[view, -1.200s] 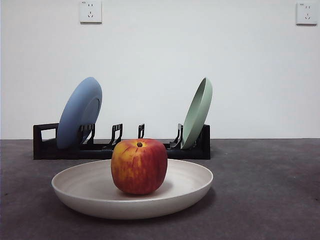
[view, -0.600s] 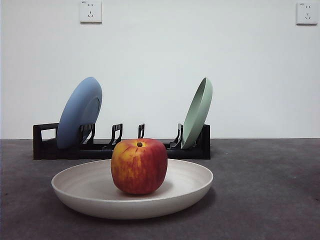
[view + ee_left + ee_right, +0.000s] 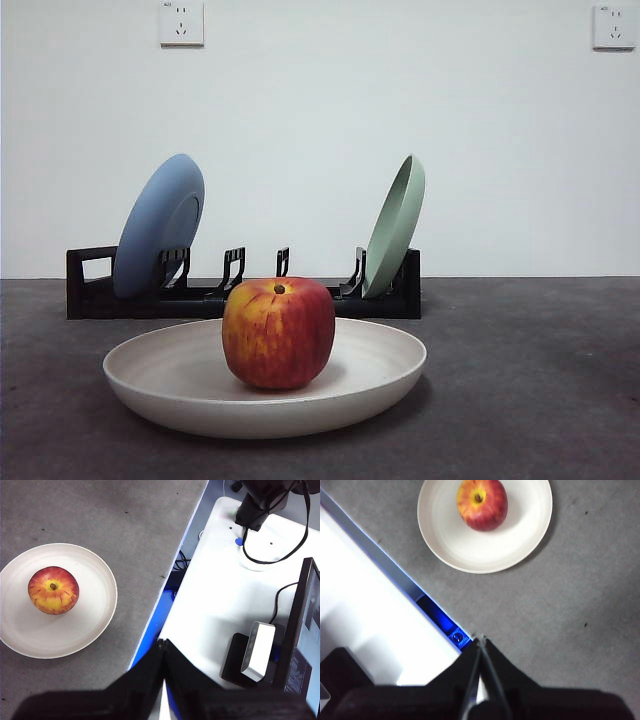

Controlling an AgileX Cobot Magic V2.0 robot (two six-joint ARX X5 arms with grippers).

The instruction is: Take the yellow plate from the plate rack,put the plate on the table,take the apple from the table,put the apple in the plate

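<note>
The red apple (image 3: 278,332) sits in the cream yellow plate (image 3: 380,375), which lies flat on the dark grey table (image 3: 530,380) in front of the black plate rack (image 3: 90,290). Both wrist views look down on the apple (image 3: 53,590) (image 3: 482,503) inside the plate (image 3: 90,630) (image 3: 520,545). My left gripper (image 3: 162,642) is shut, high over the table's edge and well away from the plate. Shut as well, my right gripper (image 3: 480,640) hovers apart from the plate near the table's edge. Neither gripper holds anything, and neither appears in the front view.
A blue plate (image 3: 160,225) and a pale green plate (image 3: 396,225) lean in the rack. Beyond the table's edge lie a white bench (image 3: 225,595) with cables, a small box and a monitor. Two wall sockets hang high on the white wall.
</note>
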